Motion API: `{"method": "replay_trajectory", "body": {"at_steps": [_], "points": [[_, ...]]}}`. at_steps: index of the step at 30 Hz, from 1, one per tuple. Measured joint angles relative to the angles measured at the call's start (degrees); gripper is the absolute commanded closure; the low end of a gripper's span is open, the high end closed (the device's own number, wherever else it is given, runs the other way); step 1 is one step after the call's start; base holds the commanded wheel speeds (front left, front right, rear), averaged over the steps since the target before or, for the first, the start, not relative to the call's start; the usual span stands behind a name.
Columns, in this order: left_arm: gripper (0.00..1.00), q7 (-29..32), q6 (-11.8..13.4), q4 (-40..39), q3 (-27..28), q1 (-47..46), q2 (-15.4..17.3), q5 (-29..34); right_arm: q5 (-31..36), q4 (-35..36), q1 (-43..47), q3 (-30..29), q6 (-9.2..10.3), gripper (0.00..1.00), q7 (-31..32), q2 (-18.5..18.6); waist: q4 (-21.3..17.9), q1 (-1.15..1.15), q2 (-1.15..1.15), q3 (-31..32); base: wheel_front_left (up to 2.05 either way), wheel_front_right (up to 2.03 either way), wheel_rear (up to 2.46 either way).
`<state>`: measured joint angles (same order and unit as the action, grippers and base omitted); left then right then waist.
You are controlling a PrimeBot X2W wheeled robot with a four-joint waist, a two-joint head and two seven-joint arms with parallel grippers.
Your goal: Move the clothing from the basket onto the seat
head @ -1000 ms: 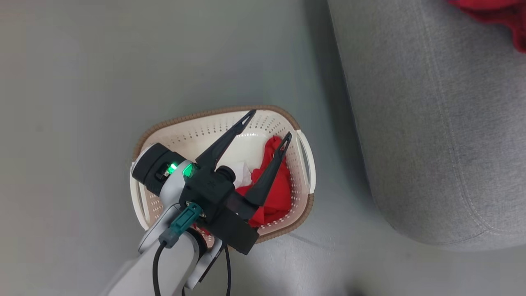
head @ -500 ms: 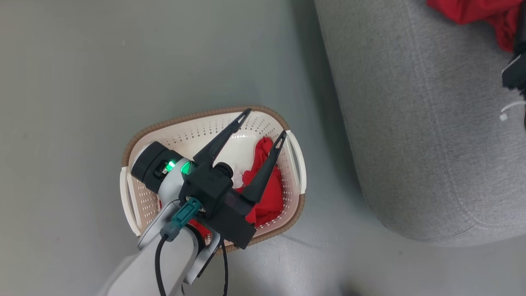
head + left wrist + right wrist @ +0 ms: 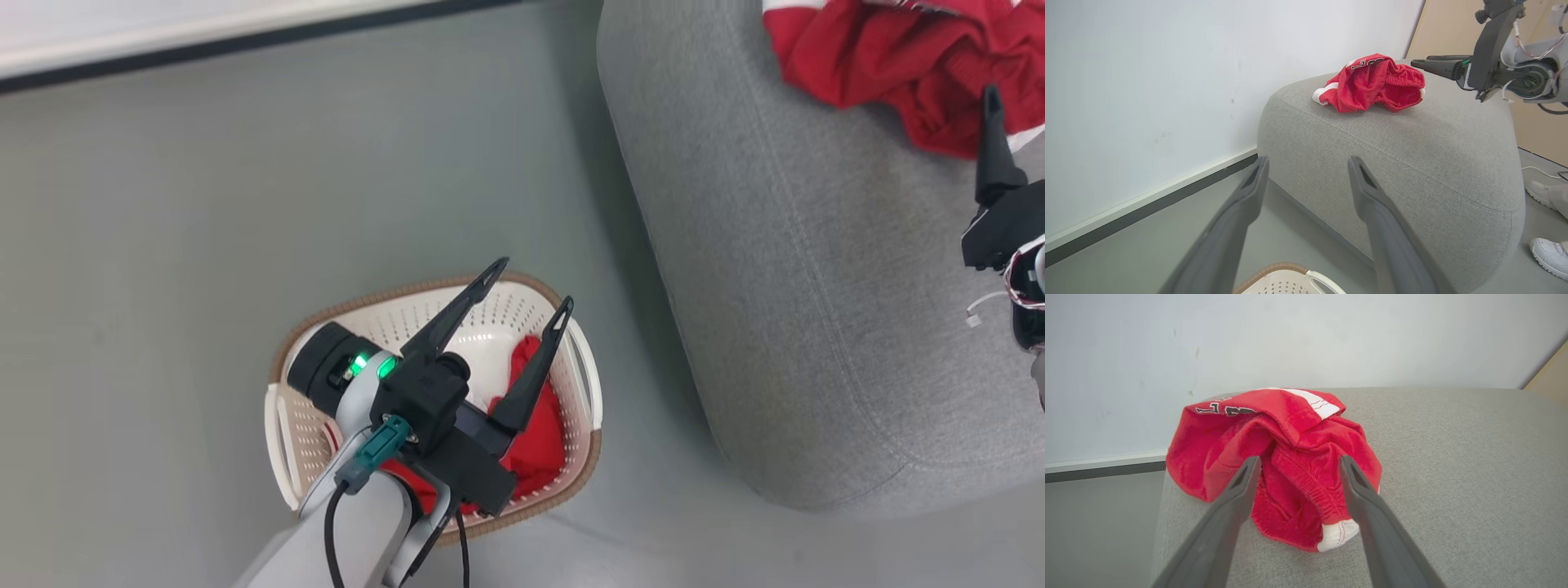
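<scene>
R end effector (image 3: 1299, 458) splayed, clothing (image 3: 1290, 414) print illegible

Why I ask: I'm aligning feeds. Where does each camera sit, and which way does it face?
Head view: on the head, facing down at the basket and grey seat; left claw and pale forearm show above the basket.
Right wrist view: on the right wrist, looking along the open right claw at red shorts on the seat.
Left wrist view: on the left wrist, facing the seat and wall; its own fingers show.
Shared: all three show the red shorts on the seat; the left wrist view catches the right claw.
</scene>
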<state>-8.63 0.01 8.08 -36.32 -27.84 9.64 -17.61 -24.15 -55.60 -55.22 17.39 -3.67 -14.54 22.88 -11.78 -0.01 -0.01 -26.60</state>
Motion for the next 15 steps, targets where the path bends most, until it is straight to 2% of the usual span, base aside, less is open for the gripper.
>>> {"method": "replay_trajectory", "body": {"at_steps": [15], "points": [[0.00,-3.89,1.65,6.83,5.01,4.83,-0.68,-4.16,1.86,12.54,10.88,0.31,-0.53,0.00,-0.03,-2.87,4.35,-0.01,0.00,11.28,0.00,0.00,0.00]]}}
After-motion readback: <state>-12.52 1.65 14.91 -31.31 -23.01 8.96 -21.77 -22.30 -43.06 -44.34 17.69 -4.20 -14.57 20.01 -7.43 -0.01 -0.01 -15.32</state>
